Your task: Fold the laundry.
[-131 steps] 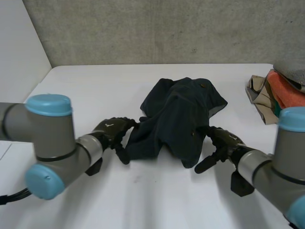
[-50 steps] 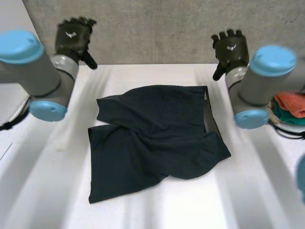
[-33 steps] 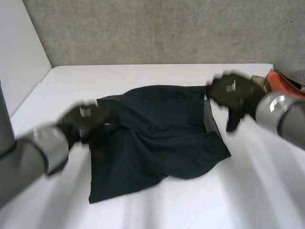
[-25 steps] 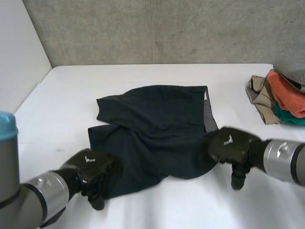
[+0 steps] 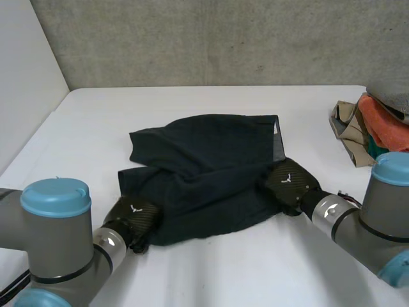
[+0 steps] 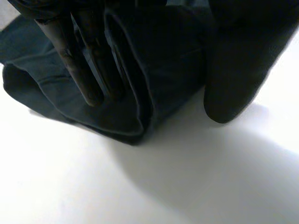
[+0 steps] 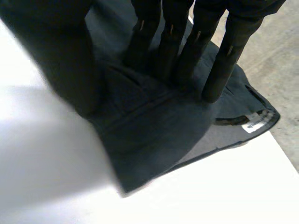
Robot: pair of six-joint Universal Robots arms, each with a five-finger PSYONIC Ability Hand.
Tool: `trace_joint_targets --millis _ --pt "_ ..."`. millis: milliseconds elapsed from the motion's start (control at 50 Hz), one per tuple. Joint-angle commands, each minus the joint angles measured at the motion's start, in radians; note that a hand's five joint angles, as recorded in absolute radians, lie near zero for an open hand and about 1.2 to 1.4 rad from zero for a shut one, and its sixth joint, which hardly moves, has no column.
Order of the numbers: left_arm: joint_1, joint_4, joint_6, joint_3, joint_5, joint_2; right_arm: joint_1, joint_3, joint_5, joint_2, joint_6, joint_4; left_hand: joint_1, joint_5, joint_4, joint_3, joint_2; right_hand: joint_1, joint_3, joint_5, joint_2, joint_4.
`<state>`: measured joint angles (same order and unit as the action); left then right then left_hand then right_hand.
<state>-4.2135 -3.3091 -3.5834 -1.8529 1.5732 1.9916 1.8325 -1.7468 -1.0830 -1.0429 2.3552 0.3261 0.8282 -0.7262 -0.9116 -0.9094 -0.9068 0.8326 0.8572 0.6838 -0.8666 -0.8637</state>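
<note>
Dark navy shorts (image 5: 211,166) lie spread and rumpled in the middle of the white table (image 5: 255,275). My left hand (image 5: 135,216) is at their near left corner. In the left wrist view its fingers (image 6: 88,65) lie on a rolled fold of the shorts (image 6: 140,98), with the thumb (image 6: 233,70) on the other side pinching the ridge. My right hand (image 5: 289,184) is on the near right edge. There its fingers (image 7: 173,42) press on the shorts (image 7: 154,126), and the thumb (image 7: 65,60) closes on a raised fold. A white label (image 7: 254,125) shows at the far corner.
A pile of folded laundry (image 5: 377,128) in tan, orange, teal and grey sits at the table's right edge. A grey wall (image 5: 211,38) stands behind the table. The table's left edge (image 5: 38,134) runs close to my left arm.
Both hands came down from high at the back to the shorts' near corners and closed on them. The near hem has bunched up and drawn back from the table's front.
</note>
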Motion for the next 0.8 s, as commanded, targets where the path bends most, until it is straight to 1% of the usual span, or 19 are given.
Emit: trace_joint_targets --millis 20,60,120,160,180,200,220,260,300,340,420,440,520,580,640,700,720,780,800 --pt "-0.005 -0.154 -0.04 0.008 0.019 0.0 0.01 0.056 -0.073 0.075 -0.001 0.096 0.568 -0.496 -0.485 -0.487 -0.489 0.564 0.539 0.538 -0.53 -0.533" --pt "-0.016 -0.21 -0.038 0.009 0.039 -0.037 0.017 0.076 -0.115 0.081 0.004 0.105 0.568 -0.496 -0.485 -0.487 -0.489 0.564 0.539 0.538 -0.53 -0.533" --pt "-0.02 -0.23 -0.022 0.02 0.054 -0.134 0.03 0.095 -0.167 0.051 0.013 0.045 0.568 -0.496 -0.485 -0.487 -0.489 0.564 0.539 0.538 -0.53 -0.533" --pt "-0.017 -0.201 0.001 0.037 0.051 -0.255 0.047 0.124 -0.187 -0.055 0.036 -0.065 0.568 -0.496 -0.485 -0.487 -0.489 0.564 0.539 0.538 -0.53 -0.533" --pt "-0.016 -0.16 0.021 0.058 0.042 -0.343 0.053 0.165 -0.19 -0.16 0.061 -0.153 0.568 -0.496 -0.485 -0.487 -0.489 0.564 0.539 0.538 -0.53 -0.533" --pt "-0.019 -0.135 0.034 0.073 0.035 -0.387 0.05 0.191 -0.19 -0.207 0.076 -0.201 0.568 -0.496 -0.485 -0.487 -0.489 0.564 0.539 0.538 -0.53 -0.533" --pt "-0.023 -0.082 0.06 0.119 0.012 -0.463 0.045 0.255 -0.186 -0.294 0.108 -0.305 0.568 -0.496 -0.485 -0.487 -0.489 0.564 0.539 0.538 -0.53 -0.533" --pt "-0.028 -0.018 0.087 0.181 -0.015 -0.532 0.031 0.329 -0.178 -0.351 0.139 -0.379 0.568 -0.496 -0.485 -0.487 -0.489 0.564 0.539 0.538 -0.53 -0.533" --pt "-0.051 0.121 0.135 0.321 -0.053 -0.615 0.005 0.491 -0.152 -0.399 0.218 -0.488 0.568 -0.496 -0.485 -0.487 -0.489 0.564 0.539 0.538 -0.53 -0.533" --pt "-0.065 0.184 0.152 0.397 -0.065 -0.611 0.001 0.573 -0.141 -0.399 0.255 -0.527 0.568 -0.496 -0.485 -0.487 -0.489 0.564 0.539 0.538 -0.53 -0.533" --pt "-0.089 0.328 0.161 0.572 -0.07 -0.541 0.027 0.725 -0.146 -0.35 0.302 -0.591 0.568 -0.496 -0.485 -0.487 -0.489 0.564 0.539 0.538 -0.53 -0.533" --pt "-0.097 0.38 0.161 0.631 -0.067 -0.49 0.033 0.769 -0.156 -0.317 0.3 -0.608 0.568 -0.496 -0.485 -0.487 -0.489 0.564 0.539 0.538 -0.53 -0.533" --pt "-0.118 0.459 0.161 0.721 -0.059 -0.346 0.057 0.81 -0.21 -0.226 0.293 -0.633 0.568 -0.496 -0.485 -0.487 -0.489 0.564 0.539 0.538 -0.53 -0.533" --pt "-0.125 0.47 0.161 0.748 -0.059 -0.249 0.071 0.802 -0.233 -0.16 0.28 -0.624 0.568 -0.496 -0.485 -0.487 -0.489 0.564 0.539 0.538 -0.53 -0.533" --pt "-0.129 0.451 0.16 0.779 -0.061 -0.107 0.086 0.785 -0.261 -0.063 0.256 -0.592 0.568 -0.496 -0.485 -0.487 -0.489 0.564 0.539 0.538 -0.53 -0.533" --pt "-0.137 0.387 0.155 0.831 -0.062 0.039 0.105 0.787 -0.299 0.035 0.248 -0.541 0.568 -0.496 -0.485 -0.487 -0.489 0.564 0.539 0.538 -0.53 -0.533" --pt "-0.144 0.341 0.15 0.866 -0.064 0.103 0.122 0.794 -0.322 0.082 0.251 -0.497 0.568 -0.496 -0.485 -0.487 -0.489 0.564 0.539 0.538 -0.53 -0.533" --pt "-0.157 0.251 0.137 0.938 -0.061 0.191 0.137 0.829 -0.356 0.148 0.263 -0.382 0.568 -0.496 -0.485 -0.487 -0.489 0.564 0.539 0.538 -0.53 -0.533" --pt "-0.166 0.177 0.137 0.99 -0.053 0.232 0.145 0.864 -0.385 0.184 0.282 -0.284 0.568 -0.496 -0.485 -0.487 -0.489 0.564 0.539 0.538 -0.53 -0.533"
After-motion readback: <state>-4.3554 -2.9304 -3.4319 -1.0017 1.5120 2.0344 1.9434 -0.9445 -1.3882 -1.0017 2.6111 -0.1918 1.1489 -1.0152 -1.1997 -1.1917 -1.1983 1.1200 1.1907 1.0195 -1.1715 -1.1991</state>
